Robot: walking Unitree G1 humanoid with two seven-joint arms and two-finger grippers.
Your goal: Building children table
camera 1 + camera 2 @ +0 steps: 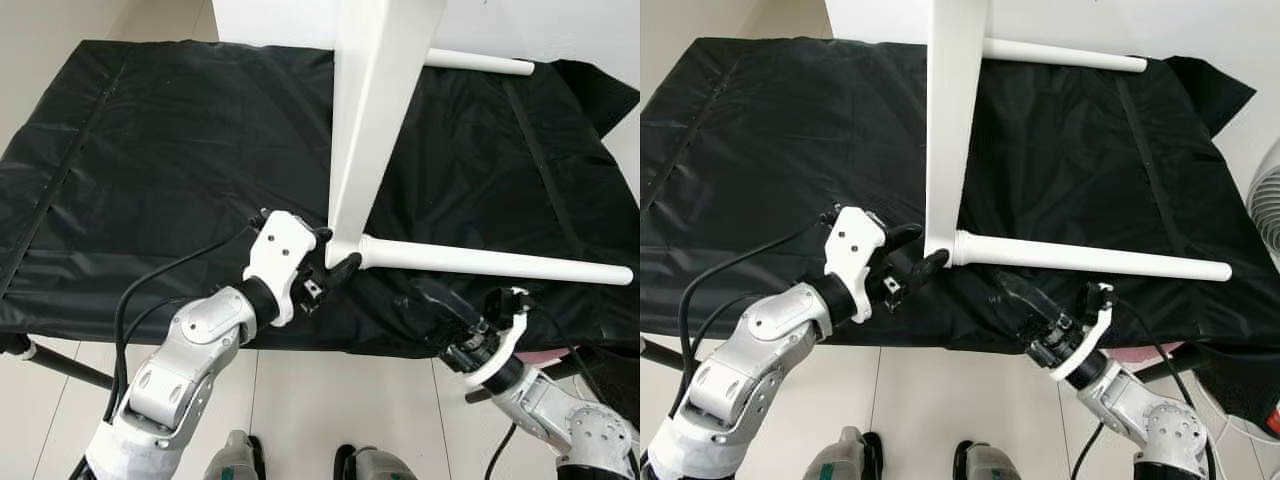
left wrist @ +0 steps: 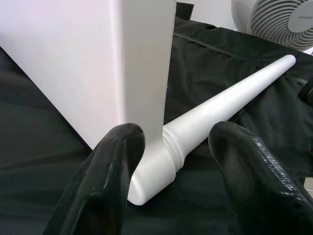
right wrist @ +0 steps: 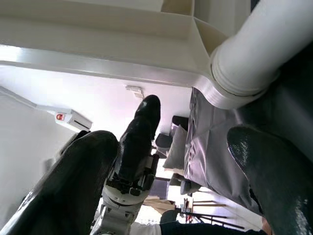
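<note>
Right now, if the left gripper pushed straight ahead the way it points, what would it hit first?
Most likely the threaded base of the near table leg, where it joins the white tabletop's corner; the left gripper is open astride that joint.

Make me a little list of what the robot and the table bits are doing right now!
tabletop: white tabletop standing on its edge on the black cloth
near leg: white leg fitted into the tabletop's corner, lying along the cloth
far leg: second leg at the tabletop's far corner
left gripper: left gripper open, fingers either side of the corner joint
right gripper: right gripper open, below the near leg
</note>
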